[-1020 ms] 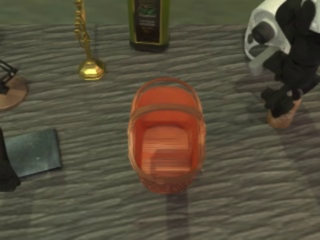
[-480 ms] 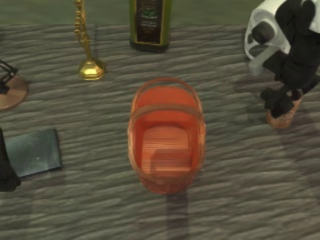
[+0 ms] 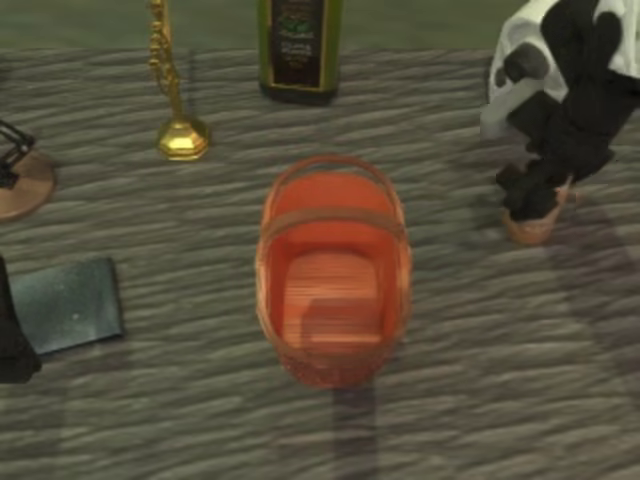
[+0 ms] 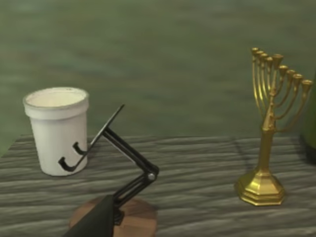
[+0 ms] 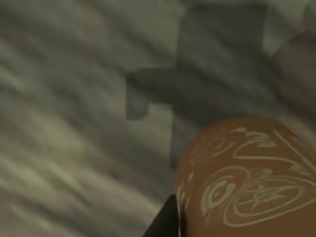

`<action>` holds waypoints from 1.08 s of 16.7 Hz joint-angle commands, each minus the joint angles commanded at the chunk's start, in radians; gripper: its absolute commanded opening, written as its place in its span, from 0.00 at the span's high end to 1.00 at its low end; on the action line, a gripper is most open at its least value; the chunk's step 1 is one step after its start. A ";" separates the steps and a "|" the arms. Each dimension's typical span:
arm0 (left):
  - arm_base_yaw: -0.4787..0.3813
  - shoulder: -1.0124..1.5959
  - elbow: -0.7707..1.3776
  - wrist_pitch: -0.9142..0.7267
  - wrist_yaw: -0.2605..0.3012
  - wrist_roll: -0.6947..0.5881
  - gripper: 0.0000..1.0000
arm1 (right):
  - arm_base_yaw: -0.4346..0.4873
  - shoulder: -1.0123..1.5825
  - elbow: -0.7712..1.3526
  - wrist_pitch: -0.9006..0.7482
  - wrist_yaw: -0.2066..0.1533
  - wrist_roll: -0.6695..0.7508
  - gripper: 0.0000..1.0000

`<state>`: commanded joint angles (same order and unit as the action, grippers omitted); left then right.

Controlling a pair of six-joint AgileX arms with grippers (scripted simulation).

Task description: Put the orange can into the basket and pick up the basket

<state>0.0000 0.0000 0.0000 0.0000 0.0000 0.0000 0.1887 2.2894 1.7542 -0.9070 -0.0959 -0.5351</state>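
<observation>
The oval orange-red woven basket (image 3: pixel 405 268) stands mid-table with its hoop handle (image 3: pixel 333 216) arched across it and nothing inside. Well to its right, my right gripper (image 3: pixel 540 198) is shut on the orange can (image 3: pixel 530 230), gripping it from above. In the right wrist view the can's orange-brown side with its pale logo (image 5: pixel 247 182) fills the corner, with one dark finger (image 5: pixel 167 222) pressed against it and the table blurred below. My left arm (image 3: pixel 14 345) is parked at the table's left edge.
A tall dark green bottle (image 3: pixel 298 50) stands behind the basket, and a gold candlestick (image 3: pixel 180 135) is at the back left. On the left are a folding stand on a wooden base (image 3: pixel 20 182), a white cup (image 4: pixel 57 131) and a dark flat slab (image 3: pixel 68 305).
My right gripper has carried the orange can to the left, toward the basket, and it looks lifted off the table. The basket and the left arm have not moved.
</observation>
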 joint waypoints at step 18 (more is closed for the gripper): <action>0.000 0.000 0.000 0.000 0.000 0.000 0.00 | 0.143 -0.223 -0.511 1.619 -0.912 0.526 1.00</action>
<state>0.0000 0.0000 0.0000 0.0000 0.0000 0.0000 0.3317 2.0662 1.2428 0.7116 -1.0082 -0.0093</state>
